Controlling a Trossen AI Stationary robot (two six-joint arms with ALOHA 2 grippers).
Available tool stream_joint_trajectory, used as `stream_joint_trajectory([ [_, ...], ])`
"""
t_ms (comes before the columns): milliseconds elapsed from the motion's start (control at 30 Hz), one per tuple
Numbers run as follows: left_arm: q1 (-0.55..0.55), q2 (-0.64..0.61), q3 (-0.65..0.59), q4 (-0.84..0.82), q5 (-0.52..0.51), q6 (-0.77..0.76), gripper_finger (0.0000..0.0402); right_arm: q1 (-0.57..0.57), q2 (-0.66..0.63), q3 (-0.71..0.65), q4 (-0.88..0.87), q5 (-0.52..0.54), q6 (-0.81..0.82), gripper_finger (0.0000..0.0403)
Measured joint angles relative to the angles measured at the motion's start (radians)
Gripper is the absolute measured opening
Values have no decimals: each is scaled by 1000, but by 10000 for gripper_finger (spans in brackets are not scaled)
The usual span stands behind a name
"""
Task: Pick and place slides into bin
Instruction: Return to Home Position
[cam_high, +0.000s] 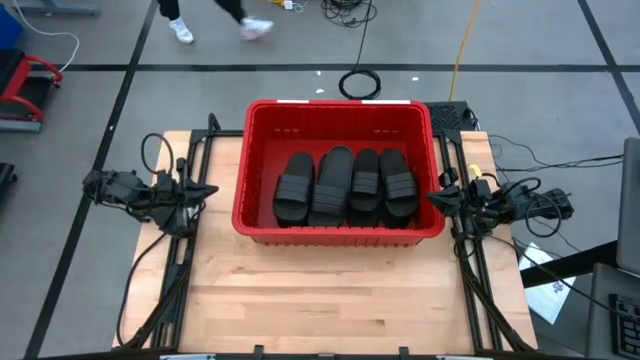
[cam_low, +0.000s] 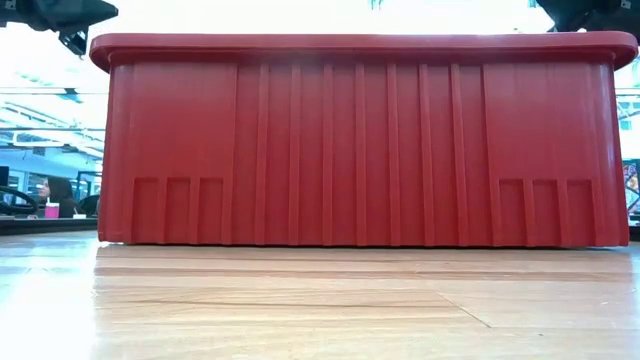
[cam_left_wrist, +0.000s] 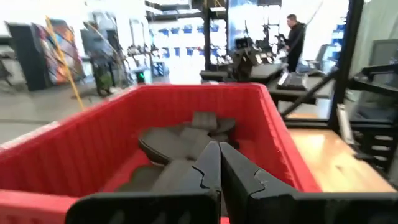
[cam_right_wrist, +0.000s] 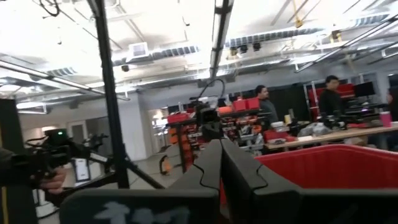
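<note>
From above, the red bin (cam_high: 340, 104) sits at the far middle of a wooden table (cam_high: 330, 290), lying between the two grippers. The left gripper (cam_high: 207, 190) hangs just off one short side of the bin, its tip pointing at the bin, pressed together and holding nothing. The right gripper (cam_high: 432, 197) mirrors it at the opposite short side, also pressed together and empty. The black slides (cam_high: 345, 185) lie inside the bin in a row, four tops showing, side by side and touching, midway between the two tips. A person's shoes (cam_high: 255, 28) show on the floor beyond the table.

From table height, the bin's long ribbed wall fills nearly the whole width, resting flat on the wood. Dark arm parts show at both upper corners, above the rim; which arm is which cannot be told here.

From the left wrist, the two dark fingers (cam_left_wrist: 205, 168) meet in a closed point. Straight ahead of them is the bin, with the slides heaped inside just past the fingertips. A person (cam_left_wrist: 295, 34) stands far off in the room.

From the right wrist, the fingers (cam_right_wrist: 208, 165) are likewise shut tight with nothing between them. The bin's red rim shows just beside them, and two people (cam_right_wrist: 264, 102) stand at benches well beyond
</note>
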Motion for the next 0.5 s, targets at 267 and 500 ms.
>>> stream_joint_trajectory([
  [267,0,0,-2,-136,-44,-120,0,0,0,0,6,52,-8,0],
  [500,5,17,-231,254,184,-277,0,-1,0,0,-15,62,-10,0],
])
